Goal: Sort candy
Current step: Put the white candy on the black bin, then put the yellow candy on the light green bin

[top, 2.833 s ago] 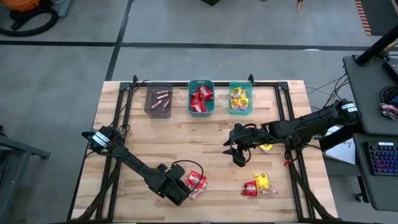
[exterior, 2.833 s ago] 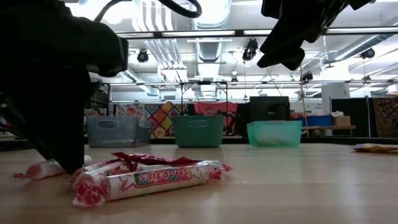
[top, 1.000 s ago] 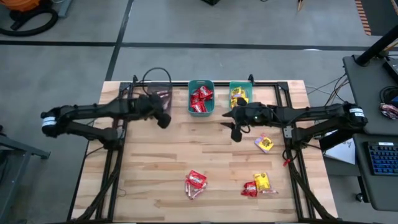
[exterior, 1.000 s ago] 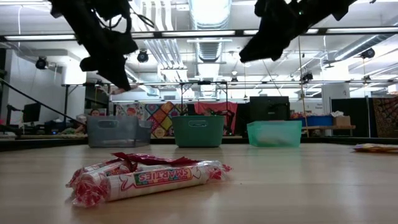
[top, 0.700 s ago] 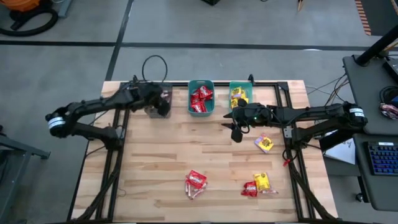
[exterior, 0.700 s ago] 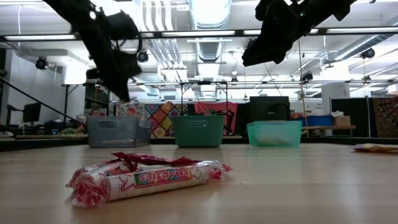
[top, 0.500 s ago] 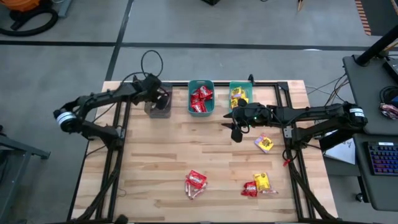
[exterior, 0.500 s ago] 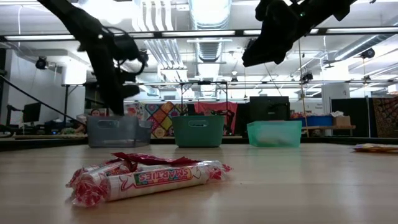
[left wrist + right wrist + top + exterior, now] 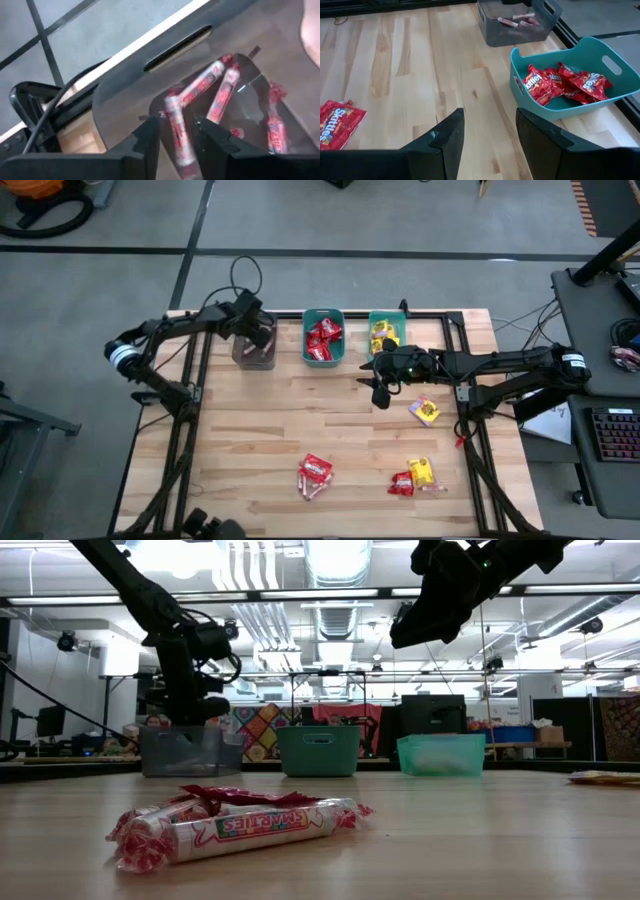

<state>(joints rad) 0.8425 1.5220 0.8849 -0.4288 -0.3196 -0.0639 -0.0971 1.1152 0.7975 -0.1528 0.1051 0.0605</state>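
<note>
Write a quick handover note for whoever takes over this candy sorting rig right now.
Left gripper: over the grey bin, fingers apart, a pink stick candy between them above the sticks in the bin.
Right gripper: open, empty, hanging mid-table near the yellow packet.
Done: red packets in the middle teal bin, yellow ones in the right teal bin.
Left: that yellow packet, the red packet and sticks at the front, the red and yellow pile front right.

Pale blond wood-grain table (image 9: 270, 420). Smoky grey bin (image 9: 254, 346) with pink-red striped stick candies (image 9: 200, 87); teal bin (image 9: 600, 107) with glossy red packets (image 9: 555, 82); mint-green bin (image 9: 386, 337) with yellow packets (image 9: 384, 340).
</note>
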